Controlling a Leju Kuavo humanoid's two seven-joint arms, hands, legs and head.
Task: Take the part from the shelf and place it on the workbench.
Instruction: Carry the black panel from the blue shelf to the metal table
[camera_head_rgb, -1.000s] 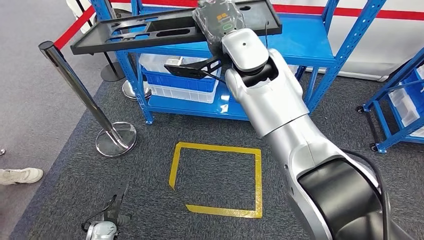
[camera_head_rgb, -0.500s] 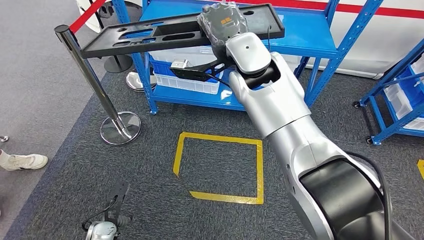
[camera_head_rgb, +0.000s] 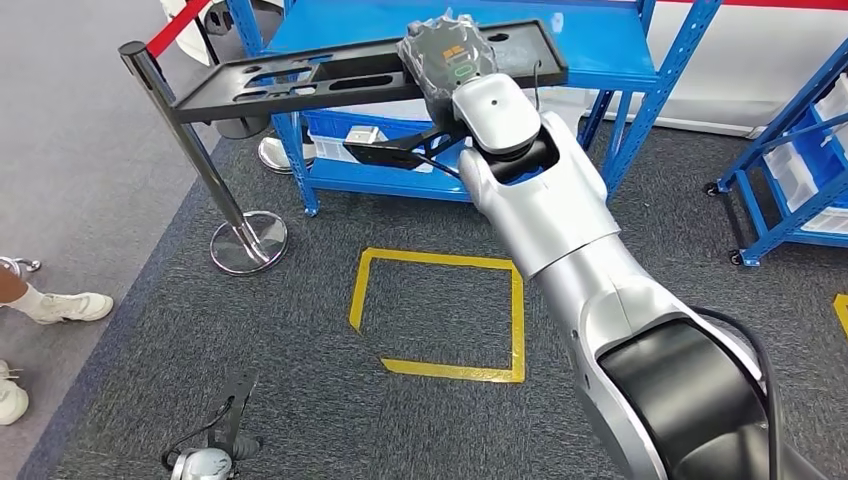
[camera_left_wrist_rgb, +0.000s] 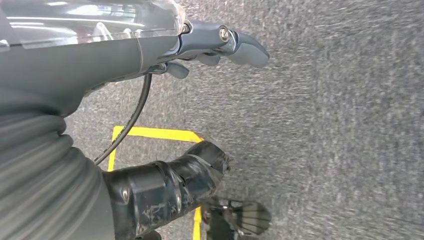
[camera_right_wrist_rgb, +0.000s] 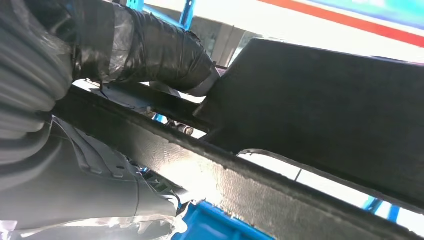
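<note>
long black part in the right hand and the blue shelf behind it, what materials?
Long flat black part: looks like moulded plastic, matt; grainy textured edge in the right wrist view, cut-out slots. Blue shelf: likely painted steel, smooth, slightly glossy, with perforated uprights.

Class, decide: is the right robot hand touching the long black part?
Touching. The head view shows the right robot hand lying over the long black part, carrying it clear of the blue shelf.

Long black part (camera_head_rgb: 330, 80), held level
</note>
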